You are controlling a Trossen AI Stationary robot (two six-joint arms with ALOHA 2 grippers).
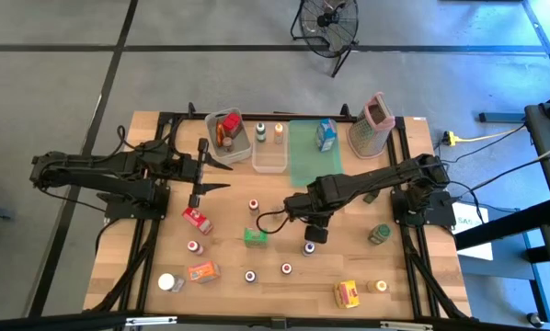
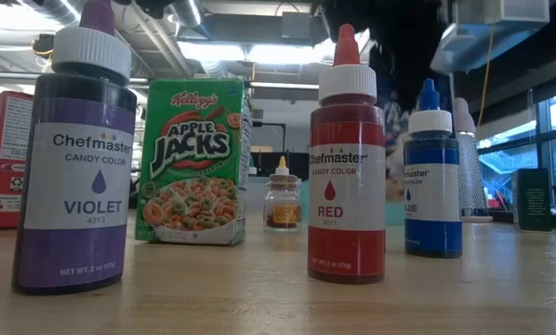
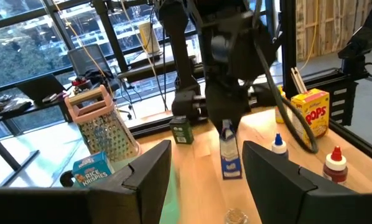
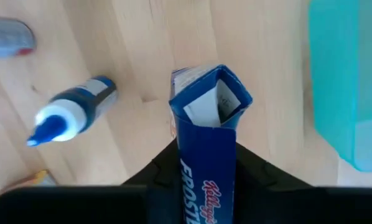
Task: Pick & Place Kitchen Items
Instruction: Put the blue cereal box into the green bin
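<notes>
My right gripper [image 1: 315, 223] points down over the middle of the table, shut on a small blue Frosted Flakes box [image 4: 204, 124]. The left wrist view shows that box [image 3: 229, 155] hanging under it. A blue bottle [image 4: 68, 115] stands on the wood beside it. Other kitchen items are spread across the table: a red box [image 1: 198, 219], a green Apple Jacks box [image 1: 255, 237], a yellow box [image 1: 349, 294], and several small bottles such as the red one [image 2: 347, 167]. My left gripper [image 1: 206, 175] is held level at the table's left, open and empty. My right gripper pinches the blue box between its two fingers, on its two broad faces [image 4: 201, 177] at the upper end. The fingers come from above, pointing down. The box hangs upright below them, its lower end [image 4: 214, 99] close over the wood; whether it is clear of the table I cannot tell.
Two clear bins [image 1: 224, 129] [image 1: 269, 147] and a green tray [image 1: 304, 156] line the far edge. A Rice Krispies box [image 1: 326, 135] stands on the tray, with the metal grater [image 1: 372, 124] to its right. A dark green jar [image 1: 379, 234] stands right of my right gripper.
</notes>
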